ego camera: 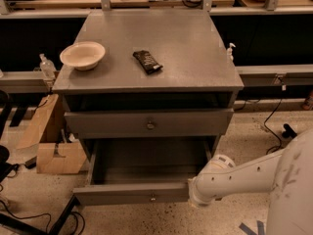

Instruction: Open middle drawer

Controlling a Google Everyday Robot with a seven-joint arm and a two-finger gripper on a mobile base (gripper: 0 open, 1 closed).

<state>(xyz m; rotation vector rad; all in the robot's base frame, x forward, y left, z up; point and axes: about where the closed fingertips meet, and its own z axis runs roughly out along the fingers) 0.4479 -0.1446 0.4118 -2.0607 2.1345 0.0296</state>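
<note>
A grey cabinet (146,43) stands in the middle of the camera view. The middle drawer (107,124) has a wide flat grey front and a small round knob (150,125); its front sits in line with the cabinet face under a dark slot. The drawer below it (122,194) is pulled out, with an empty inside. My white arm (244,175) reaches in from the lower right. My gripper (193,196) is at the right end of the pulled-out lower drawer's front, below and right of the middle drawer's knob.
A beige bowl (82,55) and a dark wrapped bar (147,61) lie on the cabinet top. Cardboard boxes (54,153) stand on the floor at the left. Cables (274,126) run at the right. A long bench (274,72) runs behind.
</note>
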